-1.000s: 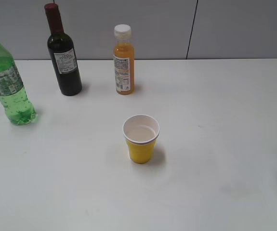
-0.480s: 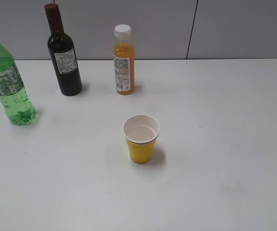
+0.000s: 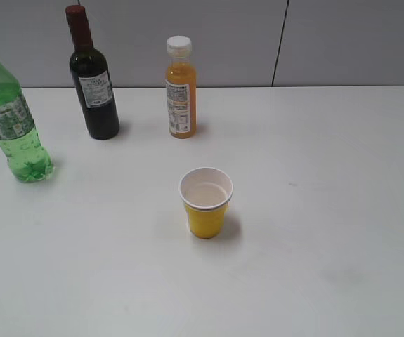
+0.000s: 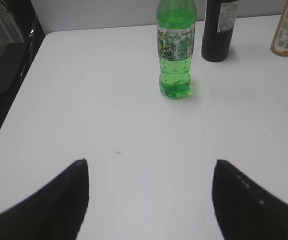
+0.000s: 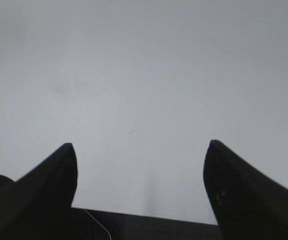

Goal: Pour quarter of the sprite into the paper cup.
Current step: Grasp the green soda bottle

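Dark shape gone from exterior view's 3 o'clock edge, probably right arm pulling back. Left claw (image 4: 151, 200) and right claw (image 5: 139, 190) wide open, empty. Sprite (image 3: 8, 116) upright at 9 o'clock, untouched; paper cup (image 3: 206, 202) at counter (image 3: 328, 210) centre.

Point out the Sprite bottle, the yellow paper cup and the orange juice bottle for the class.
Sprite bottle (image 4: 176, 42): left wrist view, on its label.
Paper cup (image 3: 205, 218): exterior view, on its yellow outer wall.
Orange juice bottle (image 3: 180, 104): exterior view, on its label.
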